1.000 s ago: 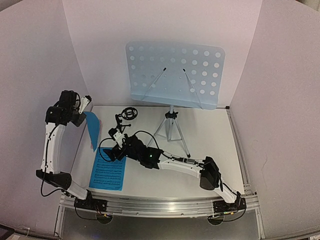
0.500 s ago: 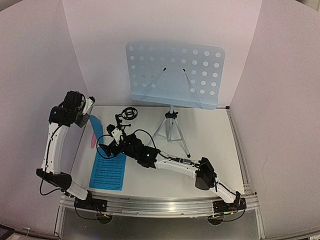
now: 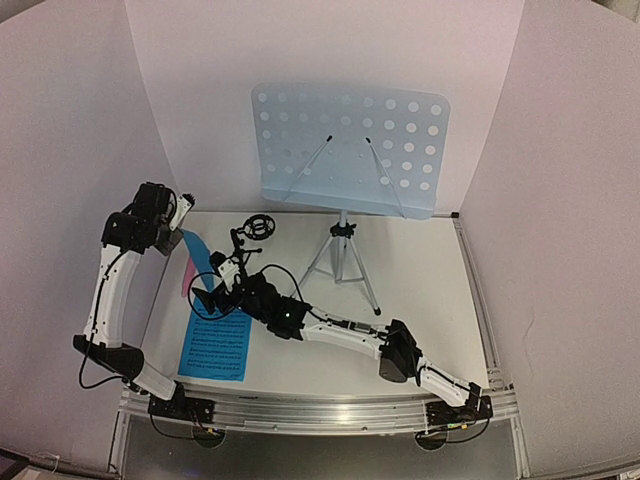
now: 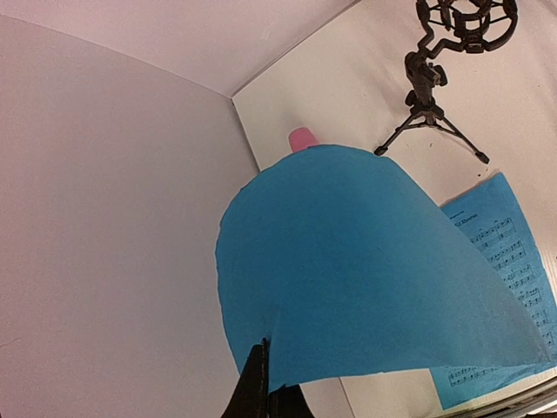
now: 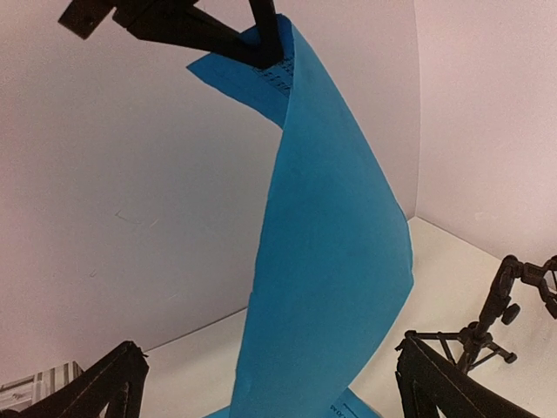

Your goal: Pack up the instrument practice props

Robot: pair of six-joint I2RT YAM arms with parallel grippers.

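My left gripper (image 3: 182, 222) is shut on the top edge of a blue sheet-music page (image 3: 197, 256) and holds it hanging above the table's left side; the left wrist view shows its fingers (image 4: 258, 392) pinching the page (image 4: 365, 270). My right gripper (image 3: 205, 298) is open, its jaws on either side of the hanging page's lower part (image 5: 331, 261) without touching it. A second blue page (image 3: 218, 342) lies flat on the table. The pink microphone (image 3: 187, 274) lies behind the hanging page. The black mic stand (image 3: 256, 233) and the perforated music stand (image 3: 350, 150) stand upright.
White walls enclose the table on the left, back and right. The music stand's silver tripod (image 3: 343, 258) stands mid-table, behind the right arm's forearm (image 3: 340, 332). The mic stand also shows in both wrist views (image 4: 444, 61) (image 5: 509, 309).
My right gripper has moved left, up to the hanging page. My left gripper has shifted slightly right, and the page has swung, uncovering the pink microphone.
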